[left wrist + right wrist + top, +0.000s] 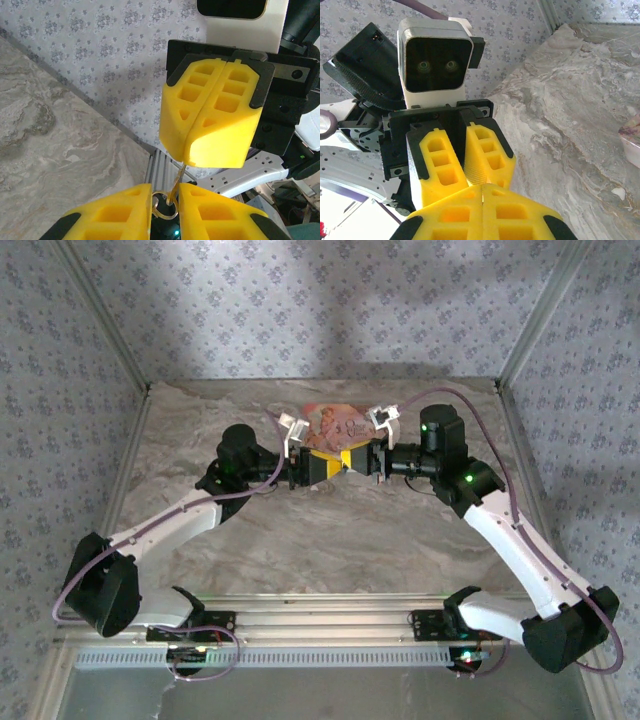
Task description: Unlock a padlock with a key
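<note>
From above, the left gripper (335,465) and right gripper (356,459) meet tip to tip in front of the pink-orange packet (335,423).

In the left wrist view, the left gripper's own fingers (125,210) stand narrow around a small brass-coloured ring, probably the key's own. The right gripper, pinched together, points a thin brass key (177,182) down at it.

In the right wrist view, the right gripper's jaws are fully together on the key.

The left gripper is best closed on the ring before the right lets go.

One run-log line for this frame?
stage: key handover from right to left claw | right claw: shut on thin brass key | left claw: narrow gap, small brass-coloured ring in it, grip unclear | claws tip to tip over grey marble table
</note>
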Motion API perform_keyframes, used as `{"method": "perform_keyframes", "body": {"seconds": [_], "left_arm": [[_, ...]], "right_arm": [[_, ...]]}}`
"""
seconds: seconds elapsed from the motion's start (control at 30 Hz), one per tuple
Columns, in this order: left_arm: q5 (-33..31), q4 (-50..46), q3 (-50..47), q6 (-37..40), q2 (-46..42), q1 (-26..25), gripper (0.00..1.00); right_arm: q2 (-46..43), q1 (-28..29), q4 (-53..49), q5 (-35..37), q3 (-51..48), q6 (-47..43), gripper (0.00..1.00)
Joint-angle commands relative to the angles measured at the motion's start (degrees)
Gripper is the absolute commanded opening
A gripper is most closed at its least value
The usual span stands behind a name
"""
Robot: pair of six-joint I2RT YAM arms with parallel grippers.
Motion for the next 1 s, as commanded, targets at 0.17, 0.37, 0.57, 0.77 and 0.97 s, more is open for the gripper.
{"method": "perform_keyframes", "body": {"seconds": [0.17, 0.37, 0.57, 0.77, 0.97], "left_arm": [[2.2, 0.9, 0.1, -0.2, 0.7, 0.0, 0.0], [1.4, 0.7, -0.4, 1.2, -0.7, 0.0, 0.0], [-0.2, -2.1, -2.2, 3.4, -3.1, 0.9, 0.0], [-3.8, -4.4, -5.1, 3.9, -5.7, 2.4, 0.0], [-9.2, -10.9, -7.4, 6.0, -8.0, 4.2, 0.0]], "right_arm": [[-0.9, -0.4, 2.3, -2.5, -0.6, 1.4, 0.0], [-0.9, -0.4, 2.7, -2.5, -1.1, 1.9, 0.0], [-0.4, -0.5, 3.3, -1.4, -1.8, 3.5, 0.1], [-0.3, -0.6, 3.1, 2.4, -2.1, 5.3, 0.49], [0.2, -0.8, -1.9, 16.1, -1.8, 6.8, 0.53]]}}
